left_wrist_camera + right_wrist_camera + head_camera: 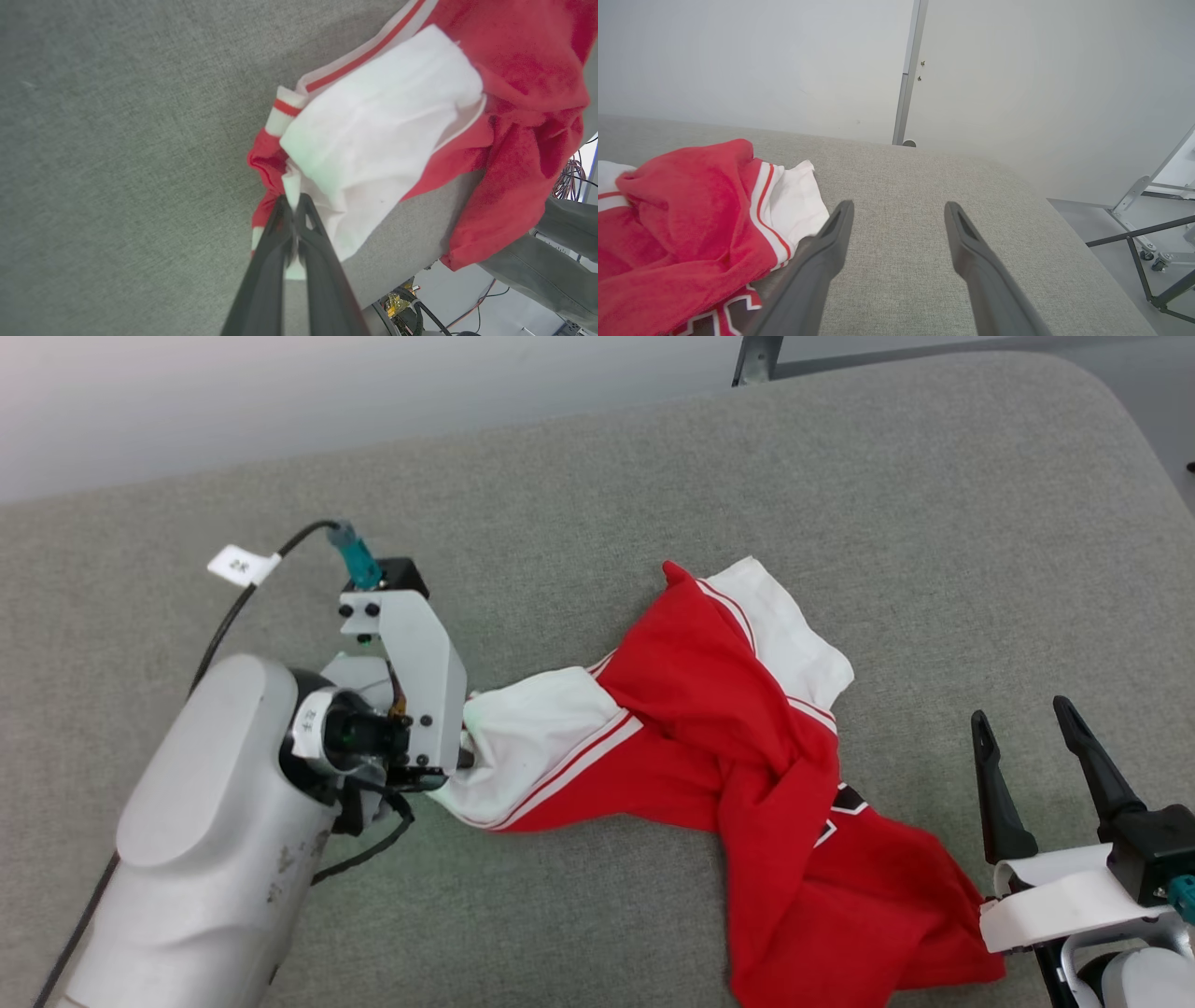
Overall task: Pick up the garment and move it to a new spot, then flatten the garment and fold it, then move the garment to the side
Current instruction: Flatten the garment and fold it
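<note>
One garment sleeve [373, 126] in left tool [293, 207]

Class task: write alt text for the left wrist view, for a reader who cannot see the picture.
The left gripper, shut, pinches the white sleeve of a crumpled red-and-white garment lying on a grey fabric surface. Red-striped trim edges the sleeve, and the garment's red body bunches toward the view's upper right.
</note>
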